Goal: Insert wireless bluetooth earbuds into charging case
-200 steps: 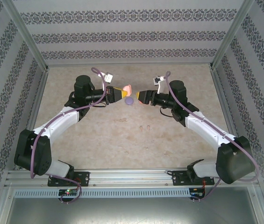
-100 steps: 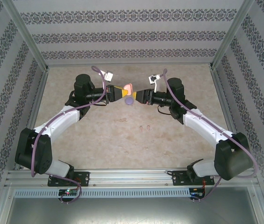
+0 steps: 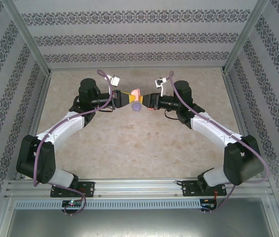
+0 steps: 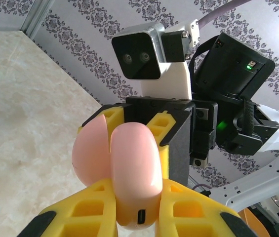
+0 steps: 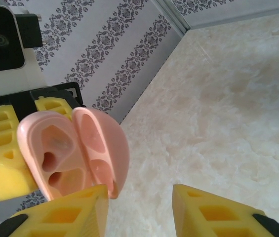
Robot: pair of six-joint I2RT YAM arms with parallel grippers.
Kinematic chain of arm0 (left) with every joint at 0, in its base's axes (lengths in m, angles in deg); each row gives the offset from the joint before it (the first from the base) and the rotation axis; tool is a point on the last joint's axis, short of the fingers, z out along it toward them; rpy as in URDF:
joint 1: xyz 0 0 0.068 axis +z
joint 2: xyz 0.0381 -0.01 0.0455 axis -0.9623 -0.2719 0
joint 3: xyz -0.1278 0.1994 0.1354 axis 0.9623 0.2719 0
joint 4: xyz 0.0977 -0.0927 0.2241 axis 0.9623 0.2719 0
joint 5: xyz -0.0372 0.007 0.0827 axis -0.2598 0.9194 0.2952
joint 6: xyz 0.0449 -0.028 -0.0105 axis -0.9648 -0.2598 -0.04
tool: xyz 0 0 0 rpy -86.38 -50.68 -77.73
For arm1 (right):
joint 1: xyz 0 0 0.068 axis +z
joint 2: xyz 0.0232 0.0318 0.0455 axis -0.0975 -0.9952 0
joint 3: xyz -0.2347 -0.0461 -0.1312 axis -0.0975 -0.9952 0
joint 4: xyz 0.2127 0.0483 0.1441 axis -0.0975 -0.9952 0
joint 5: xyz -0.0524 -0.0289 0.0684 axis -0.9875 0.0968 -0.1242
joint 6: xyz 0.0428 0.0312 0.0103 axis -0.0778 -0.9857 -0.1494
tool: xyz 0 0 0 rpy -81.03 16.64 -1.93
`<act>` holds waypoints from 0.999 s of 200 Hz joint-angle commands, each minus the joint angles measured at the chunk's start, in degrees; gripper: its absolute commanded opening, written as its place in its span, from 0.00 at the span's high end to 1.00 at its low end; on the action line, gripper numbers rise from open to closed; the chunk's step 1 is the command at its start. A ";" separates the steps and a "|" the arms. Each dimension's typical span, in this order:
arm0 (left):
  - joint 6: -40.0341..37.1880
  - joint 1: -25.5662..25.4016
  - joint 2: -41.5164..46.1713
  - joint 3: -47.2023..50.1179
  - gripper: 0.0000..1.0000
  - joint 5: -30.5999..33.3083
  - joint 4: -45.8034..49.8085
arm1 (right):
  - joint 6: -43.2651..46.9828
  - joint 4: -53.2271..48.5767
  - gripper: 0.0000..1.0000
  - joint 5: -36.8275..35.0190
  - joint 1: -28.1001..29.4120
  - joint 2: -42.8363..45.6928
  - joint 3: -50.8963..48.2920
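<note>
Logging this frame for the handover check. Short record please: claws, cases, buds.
left claw: shut on pink case, held above the table
pink case lid: ajar, wells look empty in the right wrist view
right claw: open, fingertips close to the pink case; contact unclear
purple case: on the table, under where the claws meet
buds: two tiny ones lying on the table, nearer the arm bases; colour too small to tell

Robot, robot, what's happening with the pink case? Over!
Left gripper shut on pink case, lid ajar. Right gripper open beside it. Two earbuds loose on table. Purple case close by.
</note>
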 commanded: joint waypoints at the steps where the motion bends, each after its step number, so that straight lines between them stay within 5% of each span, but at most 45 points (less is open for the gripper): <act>1: 0.37 -0.10 0.25 -1.83 1.00 -2.03 -3.41 | 0.25 2.66 0.61 0.27 0.72 -0.77 1.93; 152: 0.77 -0.83 0.05 -1.54 1.00 -1.83 -4.10 | -0.96 4.31 0.73 0.76 1.39 -2.16 3.02; 200: 0.53 -1.16 -0.09 -0.80 1.00 -1.48 -3.80 | -1.20 4.09 0.93 0.24 1.32 -2.05 3.90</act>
